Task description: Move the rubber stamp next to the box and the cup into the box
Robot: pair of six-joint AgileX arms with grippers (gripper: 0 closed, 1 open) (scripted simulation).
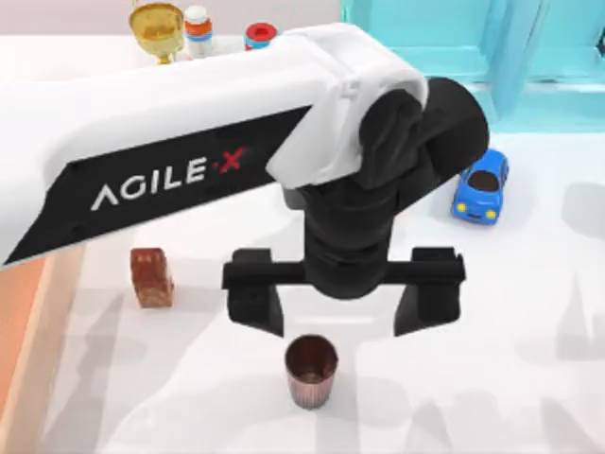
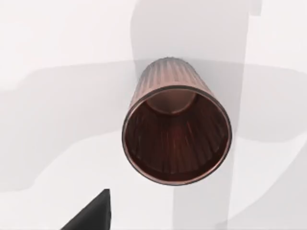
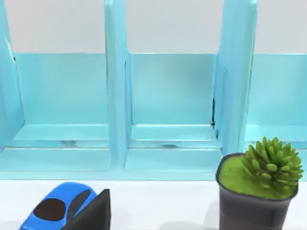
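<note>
cup (image 1: 311,370) stands upright on the white desk (image 1: 529,378) near the front edge of the top view, rim up, dark ribbed wall tapering to a paler base. left gripper (image 1: 343,312) hangs over the desk just behind the cup, its two black fingers (image 1: 253,298) spread wide apart and holding nothing; the cup sits ahead of the gap between them, not touched by either. the left arm reaches in from the left side of the top view, white with a black panel. in the left wrist view the cup (image 2: 176,132) is seen from above, its open mouth toward the camera, alone on bare desk.

rubber stamp (image 1: 151,277) stands on the desk to the left of the gripper, well apart from the cup. box (image 1: 33,331) shows at the left edge of the top view as a strip of light tan wall with a reddish inside; the stamp is near that wall, not touching it.

a blue toy car (image 1: 480,185) lies on the right side of the desk, in front of the turquoise shelf (image 1: 529,57). a gold goblet (image 1: 157,26) and small bottles (image 1: 198,28) stand along the back edge.

the right wrist view faces the shelf (image 3: 168,105), with the toy car (image 3: 60,207) and a potted green plant (image 3: 261,184) before it; i cannot tell how the right gripper's fingers stand.
</note>
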